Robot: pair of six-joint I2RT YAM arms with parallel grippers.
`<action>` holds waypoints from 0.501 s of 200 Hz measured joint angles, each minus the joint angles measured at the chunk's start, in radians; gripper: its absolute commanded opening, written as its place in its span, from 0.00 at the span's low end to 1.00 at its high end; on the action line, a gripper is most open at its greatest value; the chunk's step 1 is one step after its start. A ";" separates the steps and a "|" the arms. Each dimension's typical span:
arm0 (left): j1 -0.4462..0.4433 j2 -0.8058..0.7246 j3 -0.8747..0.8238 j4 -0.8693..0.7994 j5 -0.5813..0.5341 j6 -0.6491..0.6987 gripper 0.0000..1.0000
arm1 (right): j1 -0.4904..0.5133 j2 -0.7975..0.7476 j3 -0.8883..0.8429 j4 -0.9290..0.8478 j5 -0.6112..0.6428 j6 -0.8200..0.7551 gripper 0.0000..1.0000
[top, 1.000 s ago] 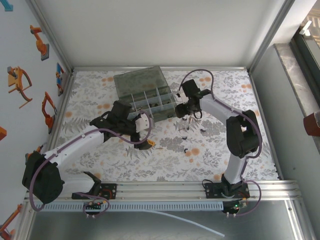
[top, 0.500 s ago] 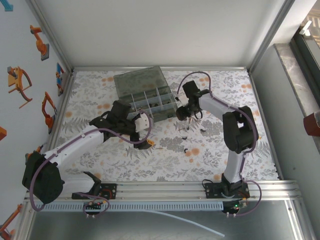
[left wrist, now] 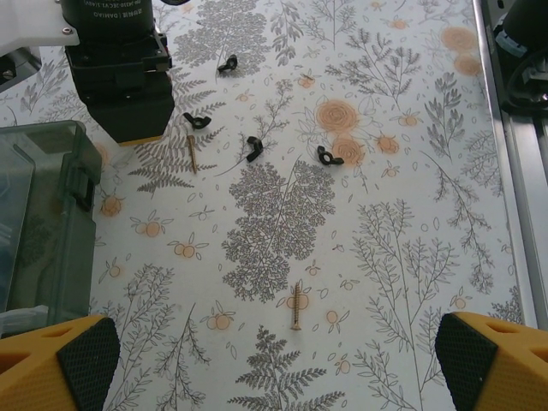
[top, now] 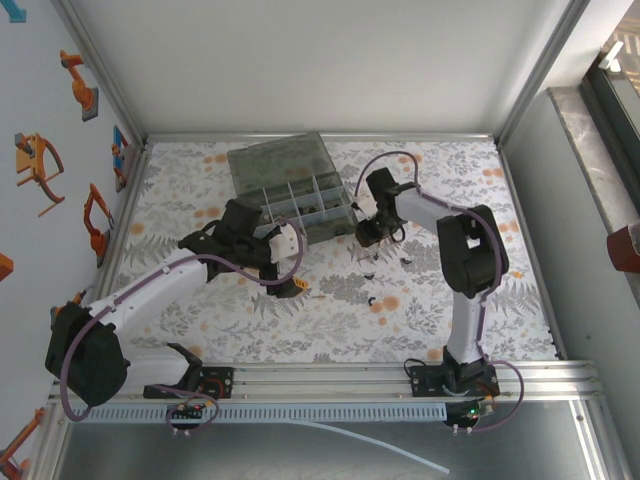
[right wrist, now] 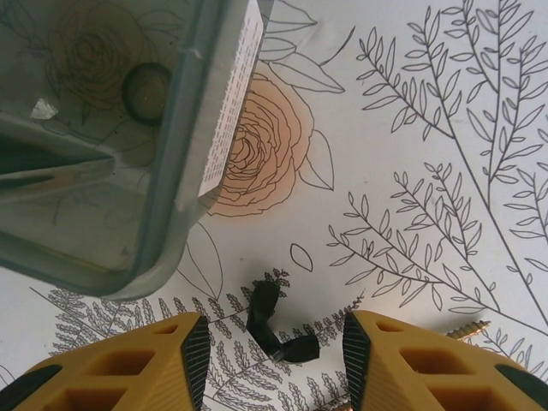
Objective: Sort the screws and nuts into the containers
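The left gripper [left wrist: 274, 364] hangs over the table [left wrist: 402, 257], its yellow fingers with ribbed black pads wide apart and holding nothing. Below it a slim brass screw [left wrist: 295, 306] lies on the matte leaf-and-flower print. Farther out, black winged nuts [left wrist: 330, 157] lie scattered, well apart from one another.

Beyond them the right gripper [right wrist: 276, 364] sits low over one nut [right wrist: 276, 330]. Its fingers stand apart on either side and the pads do not touch it. The nut is dull black, with two small wings on a ring. Just past it is the rounded corner of the box [right wrist: 201, 163], smoky clear plastic with a white label on its wall and thin dividers forming compartments [top: 300, 205].

The step looks like picking up this nut. Next the fingers need to close squarely so the small hard piece does not skid. A short lift over the box wall into a compartment would follow.
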 measured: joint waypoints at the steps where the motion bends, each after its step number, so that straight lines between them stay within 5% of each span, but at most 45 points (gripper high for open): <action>1: 0.000 0.000 0.000 0.000 0.000 0.000 0.97 | 0.000 0.000 0.001 -0.001 0.000 0.000 0.43; 82: 0.000 0.010 0.015 -0.014 -0.003 0.000 0.97 | 0.008 0.040 0.059 -0.066 0.042 -0.051 0.34; 100: 0.000 0.012 0.015 -0.016 -0.004 0.000 0.97 | 0.015 0.040 0.059 -0.065 0.062 -0.064 0.25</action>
